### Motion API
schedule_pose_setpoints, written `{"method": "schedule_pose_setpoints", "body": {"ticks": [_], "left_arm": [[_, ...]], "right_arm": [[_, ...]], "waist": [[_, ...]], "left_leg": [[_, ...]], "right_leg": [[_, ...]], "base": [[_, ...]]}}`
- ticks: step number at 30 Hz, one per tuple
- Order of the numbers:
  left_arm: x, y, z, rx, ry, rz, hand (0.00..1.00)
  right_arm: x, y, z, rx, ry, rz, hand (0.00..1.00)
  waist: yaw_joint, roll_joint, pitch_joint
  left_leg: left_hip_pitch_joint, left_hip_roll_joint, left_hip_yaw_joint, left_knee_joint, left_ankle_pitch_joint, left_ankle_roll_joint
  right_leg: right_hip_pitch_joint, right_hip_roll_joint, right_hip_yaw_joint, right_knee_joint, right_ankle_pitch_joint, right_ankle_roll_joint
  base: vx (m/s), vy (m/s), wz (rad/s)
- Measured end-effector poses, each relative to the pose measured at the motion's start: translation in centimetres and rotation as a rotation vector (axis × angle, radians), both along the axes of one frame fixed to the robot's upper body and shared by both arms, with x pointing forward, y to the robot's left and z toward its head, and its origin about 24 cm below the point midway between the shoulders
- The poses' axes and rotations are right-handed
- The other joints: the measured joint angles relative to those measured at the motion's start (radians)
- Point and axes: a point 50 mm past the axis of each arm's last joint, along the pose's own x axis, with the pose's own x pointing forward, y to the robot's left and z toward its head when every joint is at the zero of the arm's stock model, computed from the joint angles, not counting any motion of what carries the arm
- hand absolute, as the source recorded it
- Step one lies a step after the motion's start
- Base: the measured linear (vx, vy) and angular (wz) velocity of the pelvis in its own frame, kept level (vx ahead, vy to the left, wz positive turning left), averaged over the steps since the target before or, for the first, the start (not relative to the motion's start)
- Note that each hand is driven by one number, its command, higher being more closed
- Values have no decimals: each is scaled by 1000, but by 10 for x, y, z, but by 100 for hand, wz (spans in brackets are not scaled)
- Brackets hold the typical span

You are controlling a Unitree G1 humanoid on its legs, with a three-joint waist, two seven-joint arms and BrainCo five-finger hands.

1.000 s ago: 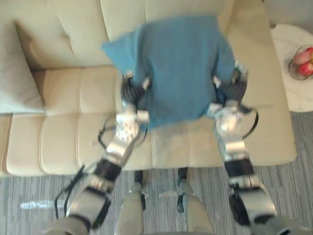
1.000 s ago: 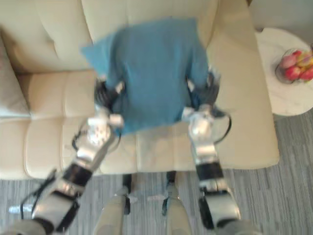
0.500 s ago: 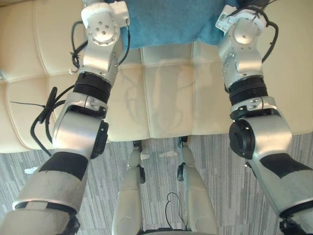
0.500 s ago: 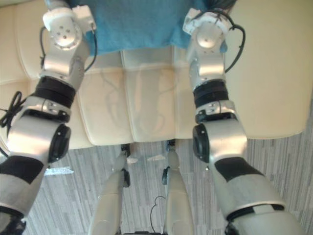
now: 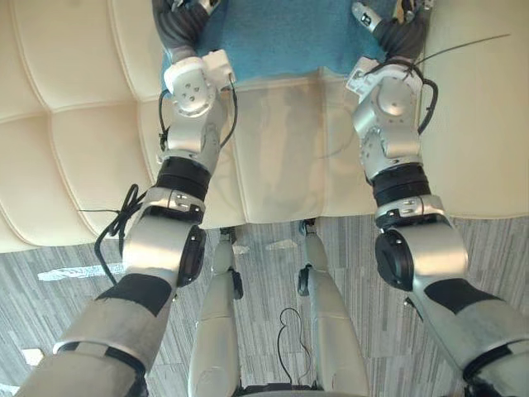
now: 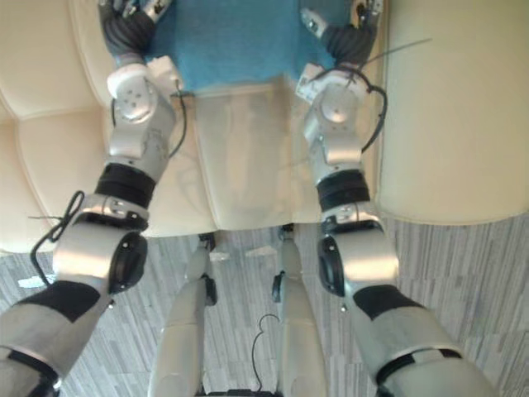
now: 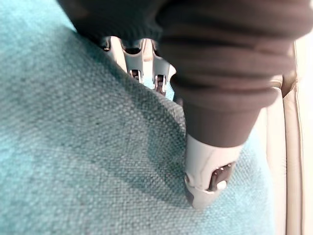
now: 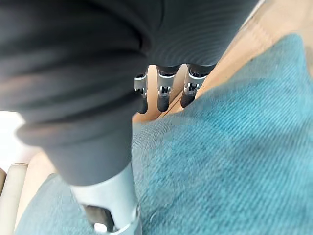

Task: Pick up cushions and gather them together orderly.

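While the head has dipped and both arms have reached farther over the cream sofa (image 5: 74, 124), the teal cushion (image 5: 281, 37) lies on the seat, with the left hand (image 7: 208, 164) and the right hand (image 8: 110, 200) open at its sides.

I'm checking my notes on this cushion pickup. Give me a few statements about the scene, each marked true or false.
1. The cushion is blue. True.
2. It rests on a wooden table. False: it is on the cream sofa.
3. The left hand and the right hand are at opposite sides of the cushion. True.
4. The left hand's thumb hangs clear of the fabric. False: it presses on the cushion.
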Motion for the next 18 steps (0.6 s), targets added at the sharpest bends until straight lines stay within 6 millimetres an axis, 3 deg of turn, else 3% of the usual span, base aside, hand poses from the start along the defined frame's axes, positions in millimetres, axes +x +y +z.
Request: {"method": "schedule_pose_setpoints", "body": {"ticks": [2,6,7,8,10,11,13,14,15,17,18], "left_arm": [[-4,4,-1,-16,-22,-3,0],[-12,21,-24,-46,-23,10,0],[-19,36,-35,-36,-38,37,0],[-20,39,-37,-34,-41,42,0],[-36,67,-54,0,-59,105,0],[-40,72,-59,14,-56,118,0],[-55,90,-101,33,22,156,0],[-58,92,-109,32,43,156,0],[-70,93,-148,19,140,150,0],[-83,92,-185,6,244,139,0],[-98,86,-222,-17,354,126,0]], "right_arm": [[-7,-6,-1,0,-41,-10,0],[-27,-50,-19,-44,-83,-127,0],[-45,-75,-28,-44,-128,-191,0],[-48,-79,-30,-44,-134,-199,0],[-75,-109,-53,-70,-163,-276,0],[-81,-114,-60,-80,-156,-289,0],[-105,-130,-101,-123,-63,-320,0],[-109,-131,-108,-130,-43,-319,0],[-121,-131,-137,-140,39,-310,0],[-129,-127,-162,-147,120,-298,0],[-139,-124,-190,-147,217,-291,0]], "waist": [[3,0,0],[4,0,0],[6,0,-1],[7,0,-1],[17,0,-2],[19,0,-3],[25,3,-4],[25,4,-7],[25,5,-8],[27,7,-28],[28,12,-59]], "left_leg": [[4,3,0,2,0,0],[66,3,-1,2,-1,0],[103,4,-3,2,-10,-2],[108,4,-3,2,-10,-2],[155,11,-2,4,-18,-3],[164,12,-2,4,-21,-1],[218,16,-5,3,-28,-1],[226,16,-5,2,-29,0],[264,15,-5,-1,-35,-2],[284,15,-6,-1,-42,-2],[300,15,-8,-1,-48,1]], "right_leg": [[5,2,-1,0,0,0],[73,2,-7,0,-9,-2],[106,2,-9,15,-35,-15],[110,2,-9,19,-38,-16],[137,7,-16,63,-75,-20],[145,9,-19,70,-80,-23],[180,11,-32,118,-122,-29],[184,10,-35,129,-131,-29],[210,8,-46,162,-162,-31],[223,6,-54,186,-185,-35],[233,3,-64,208,-206,-35]], "base": [[0,0,0],[-38,-7,5],[-44,-11,7],[-43,-17,1],[-12,-8,-2],[0,0,0],[9,-25,8],[34,-21,16],[35,-11,15],[42,-13,15],[81,-14,14]]}}
